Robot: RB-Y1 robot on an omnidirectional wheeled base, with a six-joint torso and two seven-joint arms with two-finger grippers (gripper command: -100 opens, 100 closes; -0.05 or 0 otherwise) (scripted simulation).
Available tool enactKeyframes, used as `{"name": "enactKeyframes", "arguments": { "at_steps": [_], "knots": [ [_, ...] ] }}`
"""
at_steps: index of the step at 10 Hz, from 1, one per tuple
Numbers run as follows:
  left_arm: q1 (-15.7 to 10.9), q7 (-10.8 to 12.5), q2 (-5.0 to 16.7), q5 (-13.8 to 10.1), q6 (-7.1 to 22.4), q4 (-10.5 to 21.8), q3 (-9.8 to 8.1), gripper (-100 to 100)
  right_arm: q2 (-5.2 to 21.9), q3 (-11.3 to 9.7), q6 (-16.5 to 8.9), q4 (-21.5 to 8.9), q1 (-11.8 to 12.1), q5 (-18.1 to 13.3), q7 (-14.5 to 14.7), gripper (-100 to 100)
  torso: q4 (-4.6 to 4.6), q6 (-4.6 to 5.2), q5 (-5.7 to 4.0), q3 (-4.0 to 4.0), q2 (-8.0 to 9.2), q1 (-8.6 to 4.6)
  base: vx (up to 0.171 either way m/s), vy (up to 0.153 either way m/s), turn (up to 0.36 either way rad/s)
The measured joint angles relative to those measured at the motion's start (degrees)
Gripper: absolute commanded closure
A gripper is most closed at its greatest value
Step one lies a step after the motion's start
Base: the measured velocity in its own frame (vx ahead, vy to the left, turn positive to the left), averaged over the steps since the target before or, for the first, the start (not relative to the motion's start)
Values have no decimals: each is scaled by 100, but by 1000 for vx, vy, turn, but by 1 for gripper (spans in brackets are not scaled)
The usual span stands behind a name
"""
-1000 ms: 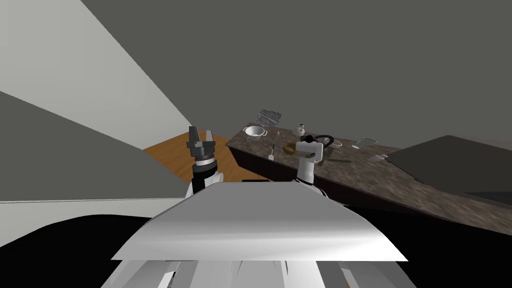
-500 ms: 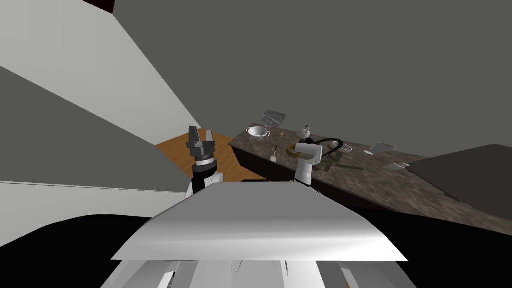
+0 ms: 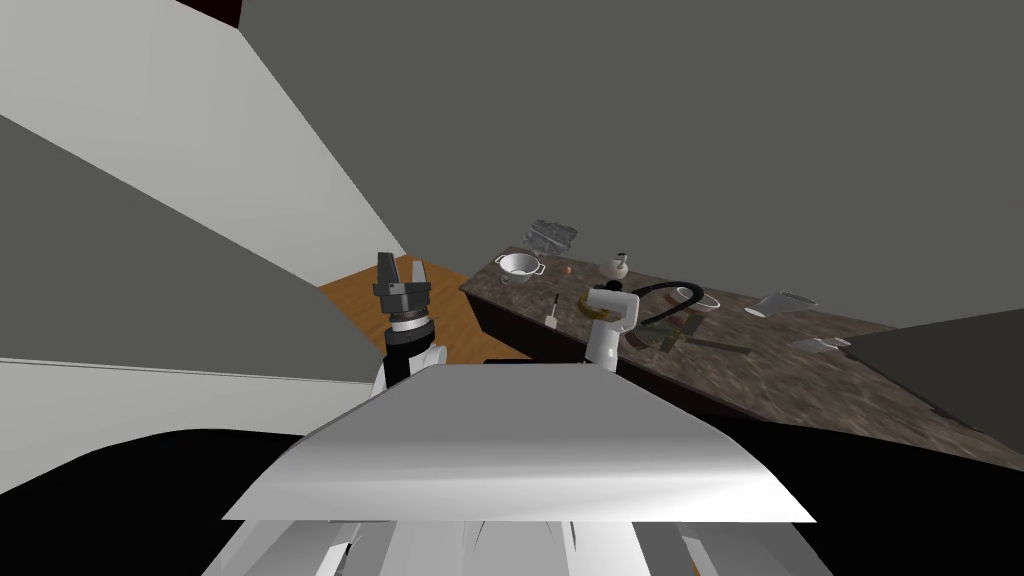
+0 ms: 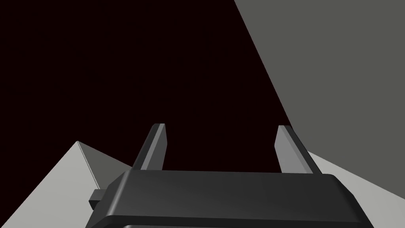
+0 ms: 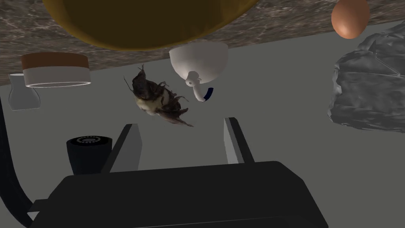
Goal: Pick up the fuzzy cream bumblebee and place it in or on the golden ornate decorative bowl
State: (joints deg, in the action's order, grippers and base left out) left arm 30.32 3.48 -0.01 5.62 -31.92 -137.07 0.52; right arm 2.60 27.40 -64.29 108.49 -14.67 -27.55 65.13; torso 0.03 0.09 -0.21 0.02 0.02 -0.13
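Your right gripper (image 5: 182,138): fingers spread, holding nothing; bumblebee (image 5: 160,101) just past the fingertips, nearer one finger, long axis slanted across the gap; golden bowl (image 5: 146,23) directly beyond it; left gripper (image 4: 221,146) spread, well apart.

The countertop (image 5: 284,23) looked like mottled brown stone. The golden bowl (image 5: 146,19) was smooth, matt; the bumblebee (image 5: 156,99) fuzzy, ragged; the grey lump (image 5: 368,91) crinkled like foil; the floor (image 3: 352,298) wood-grained.
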Motion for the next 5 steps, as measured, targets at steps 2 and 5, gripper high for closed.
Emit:
{"name": "enactKeyframes", "arguments": {
  "at_steps": [2, 5],
  "knots": [
    [0, 0, 0, 0, 0, 0, 0, 0, 0, 0, 0, 0, 0, 0, 0, -100, 1, 0, 0, 3, 5, -2, 0, 0, 0],
    [0, 0, 0, 0, 0, 0, 0, 0, 0, 0, 0, 0, 0, 0, 0, -100, 2, 0, -1, 4, 6, -2, -14, 8, 54]
  ]
}}
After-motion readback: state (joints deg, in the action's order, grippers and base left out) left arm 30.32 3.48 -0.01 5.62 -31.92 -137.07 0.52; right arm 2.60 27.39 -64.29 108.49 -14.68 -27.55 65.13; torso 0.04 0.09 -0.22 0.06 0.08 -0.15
